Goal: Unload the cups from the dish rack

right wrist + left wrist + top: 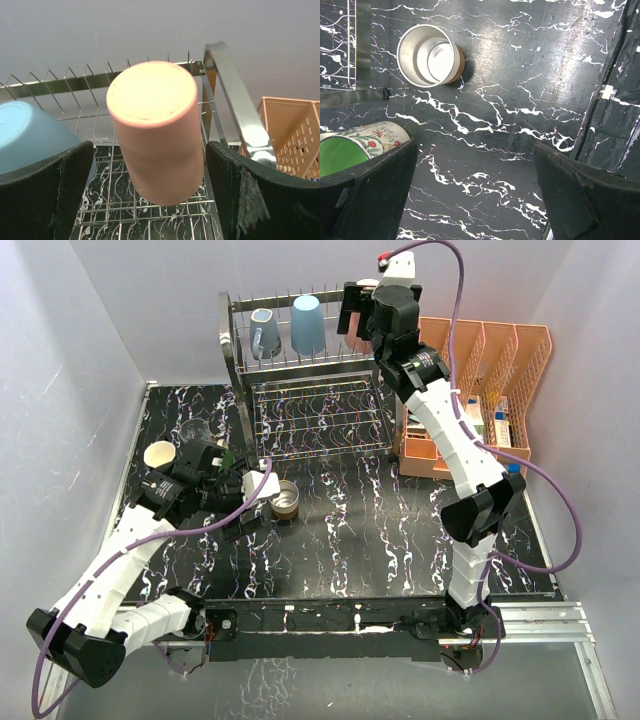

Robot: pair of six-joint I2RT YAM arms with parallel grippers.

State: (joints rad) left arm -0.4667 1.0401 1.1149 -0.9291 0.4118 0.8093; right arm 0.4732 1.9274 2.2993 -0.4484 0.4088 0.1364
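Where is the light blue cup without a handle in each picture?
Top view: light blue cup on the dish rack's upper tier, top centre.
Left wrist: not in it.
Right wrist: lower left, beside the pink cup.
Shared landmark: the dish rack's wires.

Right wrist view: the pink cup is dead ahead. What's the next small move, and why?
Probably ease the right gripper forward until its fingers flank the pink cup, then close. The cup sits upside down on the rack, centred between the open jaws and apparently untouched.
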